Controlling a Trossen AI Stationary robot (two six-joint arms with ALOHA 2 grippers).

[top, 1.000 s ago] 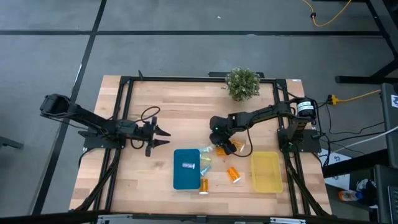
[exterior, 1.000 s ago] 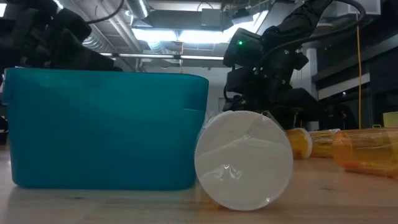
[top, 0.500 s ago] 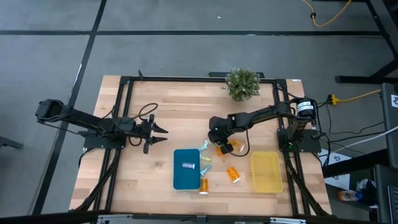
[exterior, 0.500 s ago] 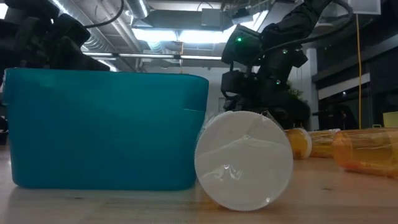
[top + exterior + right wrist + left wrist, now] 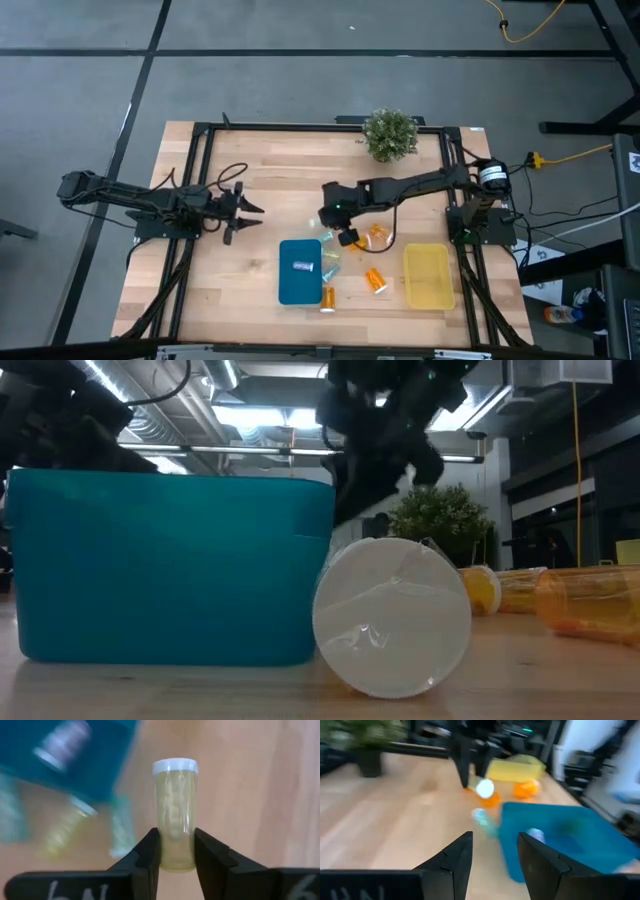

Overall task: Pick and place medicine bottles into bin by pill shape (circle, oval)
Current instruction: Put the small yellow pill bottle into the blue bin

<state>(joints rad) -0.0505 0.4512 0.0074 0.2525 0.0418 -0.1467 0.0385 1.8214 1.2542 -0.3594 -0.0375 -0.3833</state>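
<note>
1. The right gripper [image 5: 172, 851] pinches a pale green bottle [image 5: 174, 812] with a white cap, above the wood just up and right of the blue bin [image 5: 299, 270] at frame centre
2. The left gripper [image 5: 248, 208] hovers left of centre, fingers slightly parted, holding nothing
3. Orange bottles [image 5: 376, 280] lie between the blue bin and the yellow bin [image 5: 428, 276] at lower right

Pill shapes inside bottles [image 5: 376, 279] too small to tell.
</note>
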